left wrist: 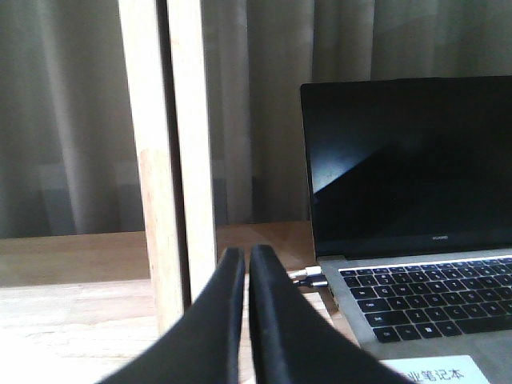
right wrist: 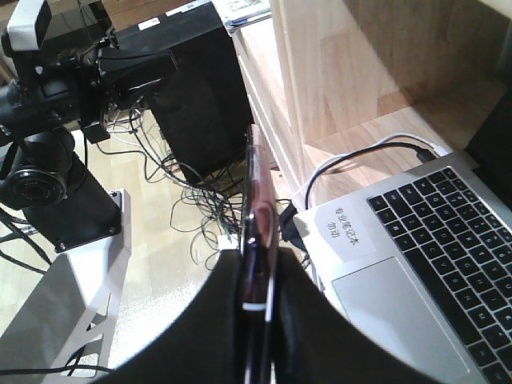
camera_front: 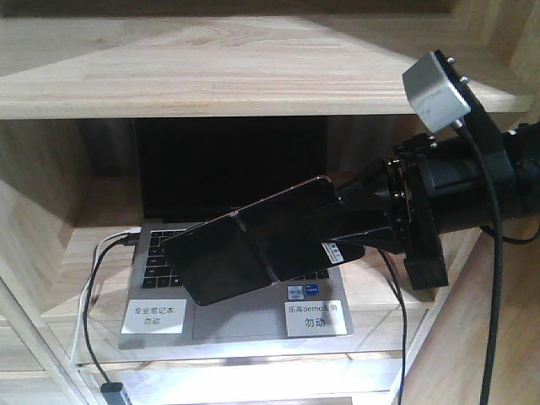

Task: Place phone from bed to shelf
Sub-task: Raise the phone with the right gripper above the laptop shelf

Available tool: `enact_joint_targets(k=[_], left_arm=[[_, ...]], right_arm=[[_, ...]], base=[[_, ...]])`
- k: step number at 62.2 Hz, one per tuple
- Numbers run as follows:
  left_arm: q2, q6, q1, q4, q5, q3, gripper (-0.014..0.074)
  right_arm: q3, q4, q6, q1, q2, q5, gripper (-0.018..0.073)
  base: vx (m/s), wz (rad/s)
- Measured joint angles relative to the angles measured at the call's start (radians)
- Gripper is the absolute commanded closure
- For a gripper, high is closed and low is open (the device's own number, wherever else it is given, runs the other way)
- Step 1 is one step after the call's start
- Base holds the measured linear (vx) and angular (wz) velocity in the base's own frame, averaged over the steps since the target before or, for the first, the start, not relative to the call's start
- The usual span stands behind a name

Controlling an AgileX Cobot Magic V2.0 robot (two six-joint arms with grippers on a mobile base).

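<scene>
R fingers (camera_front: 342, 228) pinch the phone (camera_front: 240, 253) (tilted) just above the laptop (camera_front: 245, 319) on the shelf (camera_front: 84, 253). L fingers (left wrist: 230, 284) narrow, holding nothing.

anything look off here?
The phone is clamped in the right gripper at a slant, on edge rather than flat. An open laptop fills most of the shelf behind it, leaving little bare wood for the phone. Left gripper is shut and empty. Nothing looks damaged or spilled.
</scene>
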Motion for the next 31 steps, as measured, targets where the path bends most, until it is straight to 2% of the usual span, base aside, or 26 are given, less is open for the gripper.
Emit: enact_joint_targets(k=[31], left_arm=[[0.0, 0.0, 0.0, 0.0, 0.0, 0.0, 0.0595]], right_arm=[[0.0, 0.0, 0.0, 0.0, 0.0, 0.0, 0.0562]], base=[[0.0, 0.0]])
